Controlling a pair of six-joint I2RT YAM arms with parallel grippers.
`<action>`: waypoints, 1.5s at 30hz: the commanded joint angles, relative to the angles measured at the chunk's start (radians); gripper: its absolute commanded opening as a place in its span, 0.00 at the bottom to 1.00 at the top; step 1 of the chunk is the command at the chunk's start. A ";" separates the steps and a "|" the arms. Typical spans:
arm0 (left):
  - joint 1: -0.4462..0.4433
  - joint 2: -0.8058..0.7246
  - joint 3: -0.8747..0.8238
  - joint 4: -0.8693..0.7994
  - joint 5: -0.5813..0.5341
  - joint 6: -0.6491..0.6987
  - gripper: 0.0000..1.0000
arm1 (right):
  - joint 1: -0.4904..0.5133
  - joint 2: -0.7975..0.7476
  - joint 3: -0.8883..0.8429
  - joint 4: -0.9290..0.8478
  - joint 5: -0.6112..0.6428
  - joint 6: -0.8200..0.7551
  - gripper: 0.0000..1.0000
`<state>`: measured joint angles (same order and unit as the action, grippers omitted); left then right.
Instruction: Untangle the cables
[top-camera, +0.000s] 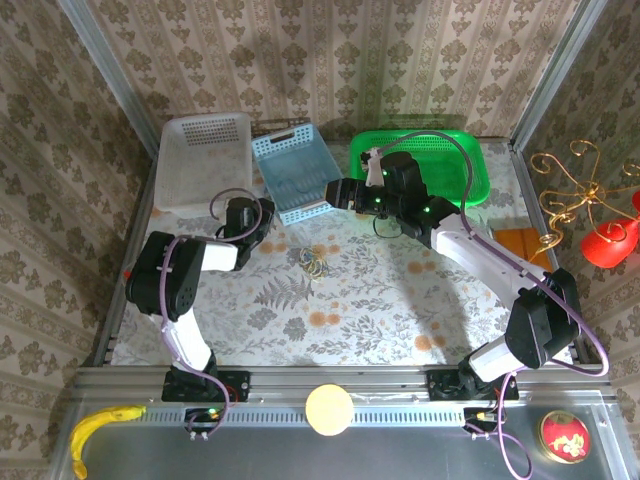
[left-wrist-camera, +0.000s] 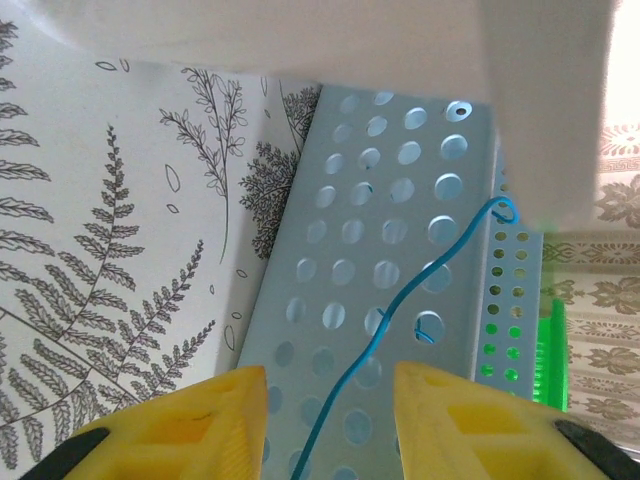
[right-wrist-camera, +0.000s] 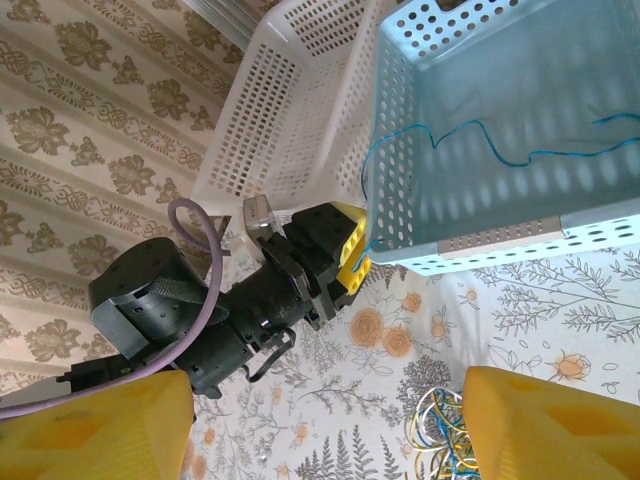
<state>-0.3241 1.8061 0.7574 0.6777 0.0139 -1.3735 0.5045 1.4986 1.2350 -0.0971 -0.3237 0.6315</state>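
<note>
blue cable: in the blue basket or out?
Partly in. Right wrist view: the blue cable lies inside the blue basket, then hangs over its wall toward the left gripper.

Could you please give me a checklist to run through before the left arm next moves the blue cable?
1. Blue cable runs between the fingers of the left end effector: ok.
2. Left jaws clamped on it: not ok, they stand apart.
3. Cable clear of the blue basket: not ok, it hangs over the rim.
4. Right end effector open and empty: ok.
5. Cable bundle lying on the table, apart from both end effectors: ok.
6. Bundle free of knots: cannot tell.
</note>
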 joint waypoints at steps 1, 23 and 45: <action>0.010 0.031 0.028 0.055 0.008 -0.023 0.37 | 0.000 -0.016 0.004 -0.015 0.020 -0.016 0.73; -0.009 -0.044 0.049 0.116 0.048 -0.024 0.00 | -0.006 -0.027 -0.003 -0.010 0.026 -0.019 0.73; -0.040 0.221 0.683 -0.367 0.368 0.419 0.24 | -0.032 -0.092 -0.047 -0.063 0.060 -0.057 0.73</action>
<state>-0.3500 1.9602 1.3407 0.5007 0.2852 -1.1122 0.4793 1.4570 1.1999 -0.1261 -0.2974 0.6086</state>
